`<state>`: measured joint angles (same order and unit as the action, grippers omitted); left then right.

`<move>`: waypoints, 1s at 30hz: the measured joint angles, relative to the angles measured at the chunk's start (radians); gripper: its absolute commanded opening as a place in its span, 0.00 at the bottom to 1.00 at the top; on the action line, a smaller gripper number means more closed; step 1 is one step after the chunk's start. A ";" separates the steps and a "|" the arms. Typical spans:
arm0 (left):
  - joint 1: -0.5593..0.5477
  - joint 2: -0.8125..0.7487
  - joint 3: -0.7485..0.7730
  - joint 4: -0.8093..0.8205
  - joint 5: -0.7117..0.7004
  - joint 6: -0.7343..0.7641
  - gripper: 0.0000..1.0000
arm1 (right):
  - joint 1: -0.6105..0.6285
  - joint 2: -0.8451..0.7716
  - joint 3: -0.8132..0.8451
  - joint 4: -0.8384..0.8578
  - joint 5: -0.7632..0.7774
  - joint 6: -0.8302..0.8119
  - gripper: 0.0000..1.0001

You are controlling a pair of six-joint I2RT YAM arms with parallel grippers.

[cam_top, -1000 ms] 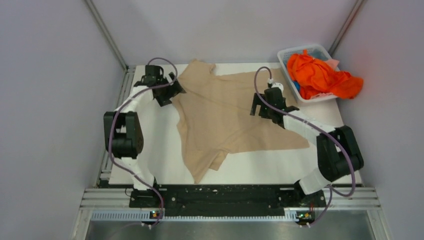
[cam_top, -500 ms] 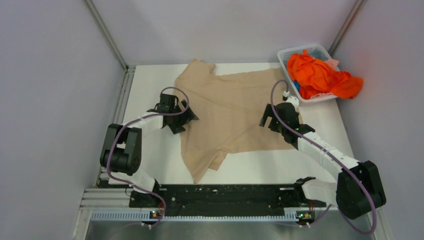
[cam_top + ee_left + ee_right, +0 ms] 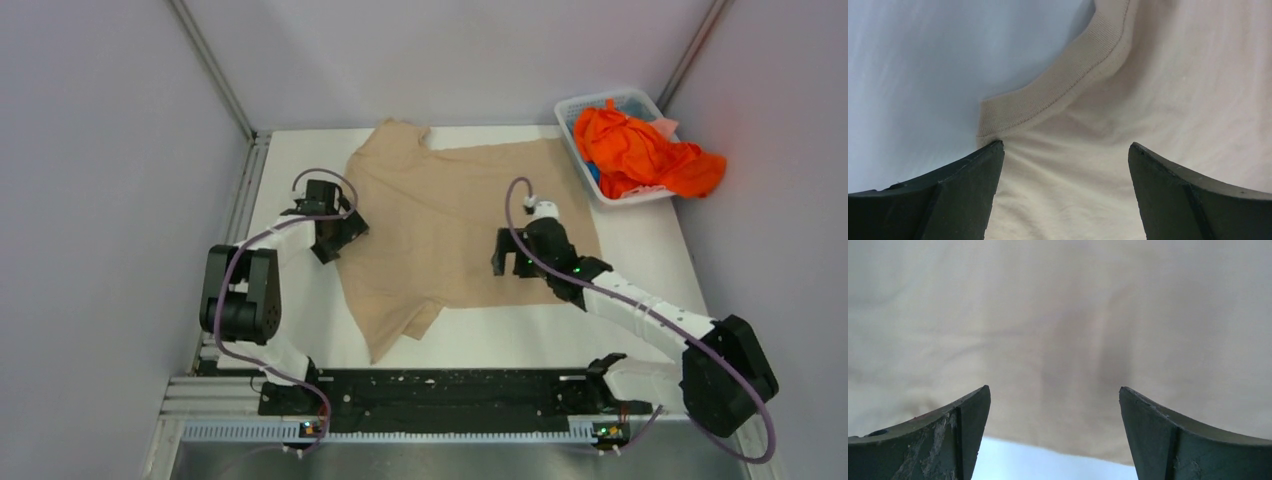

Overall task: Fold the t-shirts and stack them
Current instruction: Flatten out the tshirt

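Beige t-shirt [image 3: 450,220] lies spread mostly flat across the middle of the tabletop [image 3: 640,330], its ribbed collar [image 3: 1068,75] toward the left edge. Left tool [image 3: 335,235] sits low at that collar, fingers spread wide over the cloth, pinching nothing. Right tool [image 3: 510,262] is over the shirt's hem toward the near edge, likewise spread apart and empty. Orange t-shirt [image 3: 640,150] lies bunched in the white basket [image 3: 575,105] at the far right corner
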<state>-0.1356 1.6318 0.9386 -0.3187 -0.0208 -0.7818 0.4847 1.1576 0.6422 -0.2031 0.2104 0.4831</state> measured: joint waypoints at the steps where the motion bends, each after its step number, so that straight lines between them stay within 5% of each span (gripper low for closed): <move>1: 0.014 0.017 0.020 -0.010 -0.002 0.006 0.99 | 0.060 0.008 0.000 0.016 -0.015 -0.024 0.96; 11: 0.038 0.085 0.098 -0.022 0.035 0.049 0.99 | 0.602 0.373 0.159 0.294 -0.301 -0.364 0.78; 16: 0.038 0.086 0.098 -0.020 0.040 0.051 0.99 | 0.638 0.535 0.267 0.336 -0.367 -0.423 0.69; 30: 0.041 0.088 0.098 -0.018 0.046 0.051 0.99 | 0.639 0.613 0.280 0.385 -0.452 -0.420 0.69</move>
<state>-0.0948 1.7195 1.0363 -0.3367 0.0254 -0.7303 1.1240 1.7706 0.9226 0.1822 -0.2417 0.0635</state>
